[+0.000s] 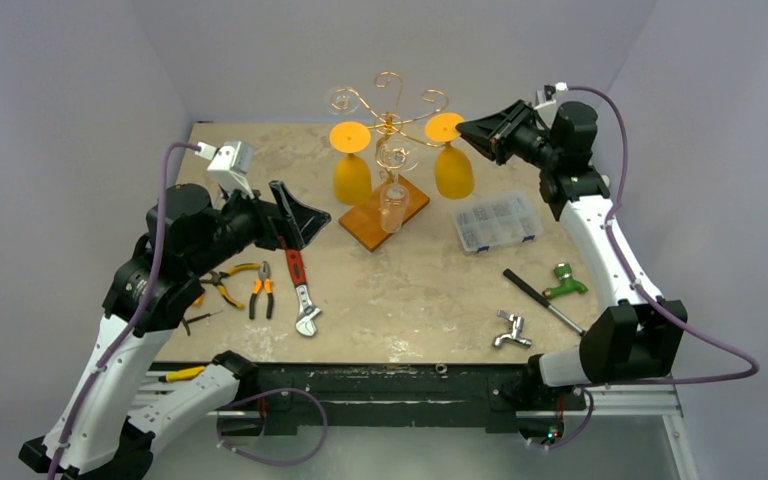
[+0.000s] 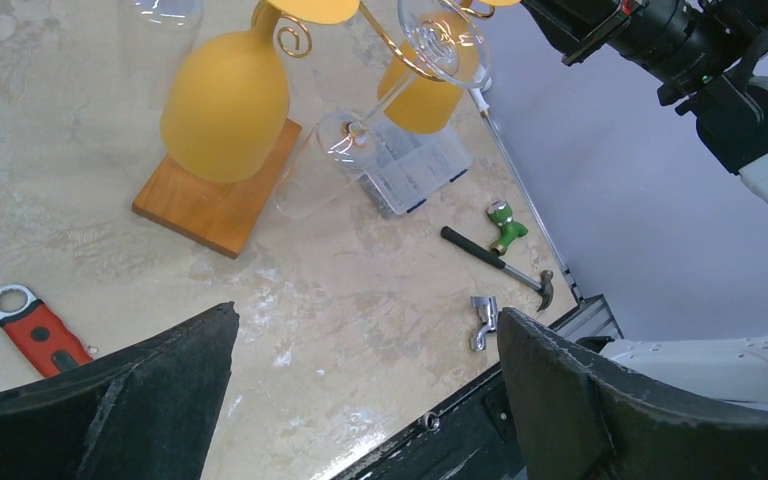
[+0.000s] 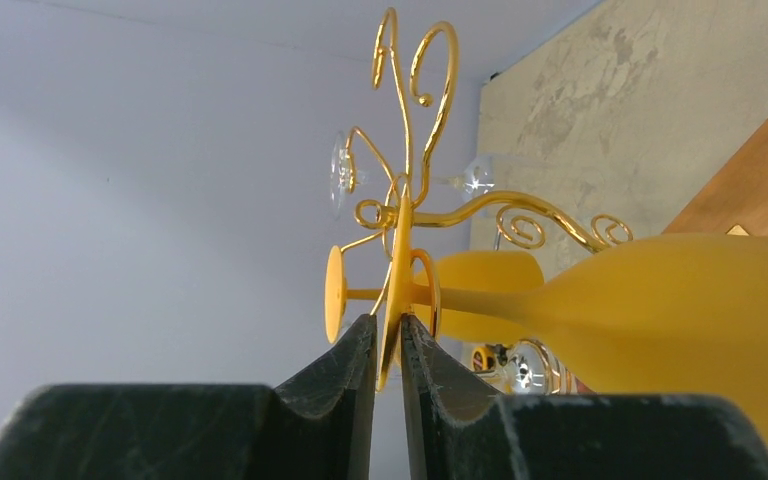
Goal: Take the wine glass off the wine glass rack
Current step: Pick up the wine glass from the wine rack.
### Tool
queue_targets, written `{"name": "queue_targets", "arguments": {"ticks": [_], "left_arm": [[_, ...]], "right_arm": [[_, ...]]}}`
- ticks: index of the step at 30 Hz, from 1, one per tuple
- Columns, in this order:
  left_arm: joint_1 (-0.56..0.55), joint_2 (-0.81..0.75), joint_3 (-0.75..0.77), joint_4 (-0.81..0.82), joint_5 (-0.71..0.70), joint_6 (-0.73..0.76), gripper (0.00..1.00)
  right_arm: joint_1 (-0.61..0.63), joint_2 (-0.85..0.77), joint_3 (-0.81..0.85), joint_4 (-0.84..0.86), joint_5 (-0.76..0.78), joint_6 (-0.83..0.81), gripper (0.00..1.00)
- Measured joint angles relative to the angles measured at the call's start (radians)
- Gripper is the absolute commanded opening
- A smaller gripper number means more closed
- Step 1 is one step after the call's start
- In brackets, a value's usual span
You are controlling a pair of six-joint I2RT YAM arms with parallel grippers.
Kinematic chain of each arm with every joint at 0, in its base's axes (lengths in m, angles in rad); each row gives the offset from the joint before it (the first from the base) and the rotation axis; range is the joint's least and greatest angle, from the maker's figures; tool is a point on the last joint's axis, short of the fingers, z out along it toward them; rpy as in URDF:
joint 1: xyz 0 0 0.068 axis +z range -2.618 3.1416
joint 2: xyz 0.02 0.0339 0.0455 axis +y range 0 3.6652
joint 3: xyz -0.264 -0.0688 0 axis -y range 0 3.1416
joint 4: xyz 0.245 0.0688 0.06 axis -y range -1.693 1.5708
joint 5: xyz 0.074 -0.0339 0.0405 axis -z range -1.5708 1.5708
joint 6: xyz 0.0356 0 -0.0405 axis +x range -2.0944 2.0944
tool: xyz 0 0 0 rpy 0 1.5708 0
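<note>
Item: right gripper (image 3: 388,338), jaws drawn in to a narrow slot with the thin rim of the foot (image 3: 397,280) of the yellow wine glass (image 1: 454,170) pinched between them; nothing else in its hold. Item: that glass, hung bowl-down from one curled arm of the wine glass rack (image 1: 390,112), foot at the right gripper's tips, bowl below them, clear of the tabletop (image 1: 430,300). Item: left gripper (image 2: 368,312), jaws spread wide, empty, well apart from the rack. Step in hand, as judged: securing the grasp on the foot, lift-off not yet begun. Next move, as judged: a firm hold without tilting the foot, then a level draw back toward the right gripper's own side until the stem slips out of the wire curl; only then down. Edges to mind: gold curls just beside the foot; second yellow glass (image 1: 352,175) beyond the central stem; clear glass (image 1: 394,205) lower and beyond the tips, near the wooden base (image 1: 365,225); another clear glass (image 1: 340,98) on the farthest arm; the thin rack may well rock if the stem snags. Open room: free air behind and beside the right gripper, bounded by the wall (image 1: 720,120); below the bowl, a clear compartment box (image 1: 496,222) narrows the setting-down ground.
</note>
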Motion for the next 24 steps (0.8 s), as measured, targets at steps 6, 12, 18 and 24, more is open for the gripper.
{"name": "queue_targets", "arguments": {"ticks": [6, 12, 18, 24], "left_arm": [[0.000, -0.008, -0.005, 0.006, 0.000, -0.005, 0.97], [0.000, -0.021, -0.010, 0.008, -0.001, -0.022, 0.97], [0.000, -0.034, -0.021, 0.005, -0.001, -0.027, 0.97], [0.000, -0.044, -0.022, 0.005, -0.002, -0.027, 0.97]], "right_arm": [[0.000, 0.000, 0.002, -0.004, -0.003, -0.004, 0.00], [0.000, 0.000, 0.002, -0.011, -0.006, -0.007, 0.00], [0.000, -0.001, 0.002, -0.016, -0.006, -0.007, 0.00], [0.000, -0.001, 0.002, -0.021, -0.007, -0.006, 0.00]]}}
